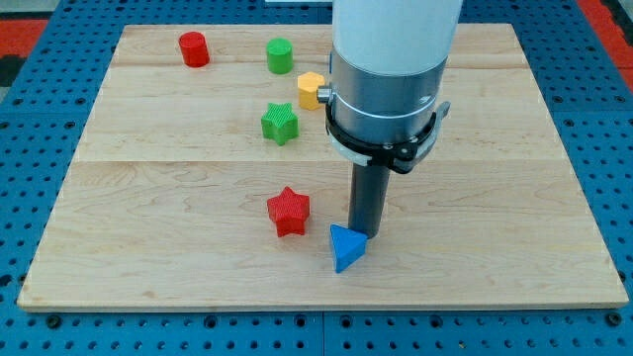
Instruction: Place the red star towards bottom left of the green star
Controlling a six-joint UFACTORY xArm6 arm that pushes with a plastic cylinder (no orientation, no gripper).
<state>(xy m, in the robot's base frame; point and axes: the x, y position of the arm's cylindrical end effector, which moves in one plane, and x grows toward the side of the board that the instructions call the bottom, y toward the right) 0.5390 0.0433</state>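
Behind the arm [391, 69], yellow block [309, 89] half-hidden.

- My tip [367, 233] rests on the worktop [514, 237], touching the blue triangular block [345, 247] at its upper right.
- The red star [289, 211] lies just left of that block, below the green star [280, 123].
- Red cylinder [193, 48], green cylinder [279, 55] and a partly hidden yellow block [310, 89] sit near the view's top.

The red star [288, 211], ribbed and lying flat on the counter [514, 198], sits just to the view's left of the tool's tip [364, 233]. The green star [280, 123], also flat, lies well up-left of it.
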